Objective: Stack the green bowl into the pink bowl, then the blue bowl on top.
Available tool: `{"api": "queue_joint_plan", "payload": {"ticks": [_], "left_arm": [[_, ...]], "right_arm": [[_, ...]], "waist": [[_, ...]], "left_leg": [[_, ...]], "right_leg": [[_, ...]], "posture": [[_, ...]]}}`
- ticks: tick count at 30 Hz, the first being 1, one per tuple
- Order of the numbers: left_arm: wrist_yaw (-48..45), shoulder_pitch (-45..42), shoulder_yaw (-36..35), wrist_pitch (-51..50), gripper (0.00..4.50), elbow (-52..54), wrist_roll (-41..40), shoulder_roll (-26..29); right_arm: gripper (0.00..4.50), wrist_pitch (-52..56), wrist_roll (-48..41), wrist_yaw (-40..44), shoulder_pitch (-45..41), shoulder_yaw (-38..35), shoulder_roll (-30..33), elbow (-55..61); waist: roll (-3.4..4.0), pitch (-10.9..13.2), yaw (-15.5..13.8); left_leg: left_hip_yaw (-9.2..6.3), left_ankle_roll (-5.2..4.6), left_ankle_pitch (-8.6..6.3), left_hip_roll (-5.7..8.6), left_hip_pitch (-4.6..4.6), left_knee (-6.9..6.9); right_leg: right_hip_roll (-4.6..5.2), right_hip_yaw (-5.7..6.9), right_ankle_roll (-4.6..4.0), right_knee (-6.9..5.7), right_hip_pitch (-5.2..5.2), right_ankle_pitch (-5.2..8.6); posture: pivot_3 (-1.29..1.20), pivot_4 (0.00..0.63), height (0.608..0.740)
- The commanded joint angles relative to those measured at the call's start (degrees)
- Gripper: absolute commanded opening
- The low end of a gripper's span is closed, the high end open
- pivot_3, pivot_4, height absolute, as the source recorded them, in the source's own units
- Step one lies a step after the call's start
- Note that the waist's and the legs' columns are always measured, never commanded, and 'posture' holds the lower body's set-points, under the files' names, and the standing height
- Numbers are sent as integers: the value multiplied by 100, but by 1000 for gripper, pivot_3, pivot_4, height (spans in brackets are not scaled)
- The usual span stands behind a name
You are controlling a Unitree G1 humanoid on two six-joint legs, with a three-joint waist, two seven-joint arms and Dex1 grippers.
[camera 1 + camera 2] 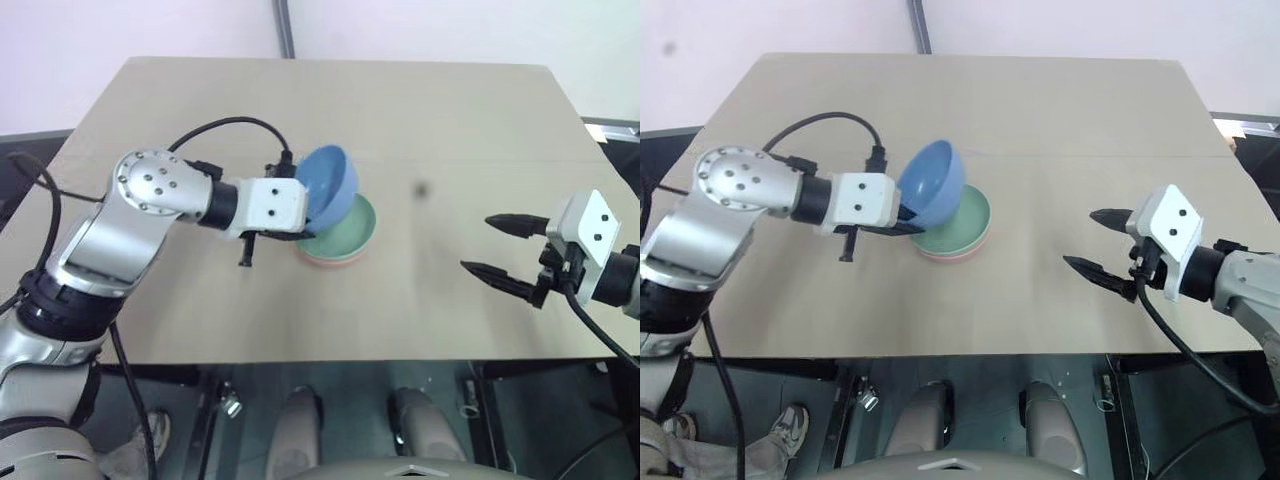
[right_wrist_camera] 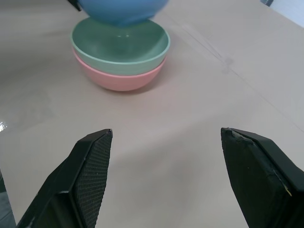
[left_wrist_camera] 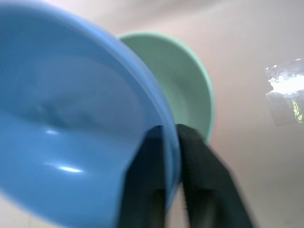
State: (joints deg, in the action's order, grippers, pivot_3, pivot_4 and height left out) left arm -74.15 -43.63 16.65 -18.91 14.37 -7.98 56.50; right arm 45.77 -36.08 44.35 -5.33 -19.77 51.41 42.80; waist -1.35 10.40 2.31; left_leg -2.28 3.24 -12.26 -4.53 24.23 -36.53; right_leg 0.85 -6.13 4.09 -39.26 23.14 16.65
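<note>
The green bowl (image 1: pixel 347 231) sits nested inside the pink bowl (image 2: pixel 121 80) near the middle of the table. The blue bowl (image 1: pixel 331 181) hangs tilted just above them, its lower edge over the green bowl's left side. My left gripper (image 3: pixel 171 133) is shut on the blue bowl's rim, one finger inside and one outside. My right gripper (image 1: pixel 478 243) hovers open over the table's right side, well away from the bowls, with nothing between its fingers.
The beige table (image 1: pixel 450 120) has bare surface all round the bowls. A small dark spot (image 1: pixel 421 188) to the right of the stack is only a smudge in my left eye's view. The front edge runs on the near side of both grippers.
</note>
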Motion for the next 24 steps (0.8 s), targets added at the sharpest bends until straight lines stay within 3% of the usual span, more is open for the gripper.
{"api": "queue_joint_plan", "payload": {"ticks": [1, 6, 7, 8, 10, 15, 19, 24], "left_arm": [[-37, -240, -101, 174, 1980, -122, 58, -167], [-177, -88, -693, -952, 1980, -23, -678, -12], [114, 134, -1360, -1099, 1980, -105, -1224, -302], [403, 383, -1935, -1061, 1980, -196, -1558, -561], [670, 1067, -2661, -1388, 1980, -236, -1783, -569], [771, 2655, -3546, -1285, 1980, -36, -1738, -301], [654, 3758, -4591, -2000, 1980, 294, -2498, -276], [777, 4324, -4877, -1856, 1980, 740, -2654, -305]], "right_arm": [[3986, 25, -130, -119, 40, -334, 105, 264], [3986, 32, -218, -163, 129, -425, 153, 306], [3986, 13, -216, -168, 112, -383, 158, 270], [3986, -9, -211, -168, 96, -338, 162, 235], [3986, -55, -208, -170, 52, -244, 150, 156], [3986, -121, -233, -113, -37, -147, 155, -18], [3986, -70, -314, -20, 6, -214, 237, -94], [3986, -89, -376, 25, 62, -221, 268, -141]], "waist": [[0, 0, -9], [-1, 0, 12], [-1, 0, 11], [7, -3, 12], [2, -1, 29], [-1, -1, 37], [-19, 7, -8], [-22, 5, -38]], "left_leg": [[-2, 0, 0, 0, 0, 0], [-3, 0, 0, 0, -2, -4], [-3, 0, 0, 0, -4, -4], [-4, 0, 0, 0, -5, -4], [6, 0, 0, 1, -18, -6], [0, 0, 0, -2, -38, -2], [2, 0, 0, -1, -34, -15], [2, 0, 0, 0, -39, -21]], "right_leg": [[-1, 0, 0, -2, 0, 0], [-1, 0, 0, -12, 0, 1], [-1, 0, 1, -16, 0, 1], [-2, 1, 1, -19, 0, 2], [3, -5, 2, -29, -5, 3], [-4, -7, 0, -51, -9, 5], [1, -5, 1, -49, -10, 5], [4, -4, 2, -50, -17, 7]], "posture": [[0, 150, 740], [0, 150, 740], [0, 150, 740], [0, 150, 740], [0, 150, 740], [0, 150, 740], [0, 150, 740], [0, 150, 740]]}}
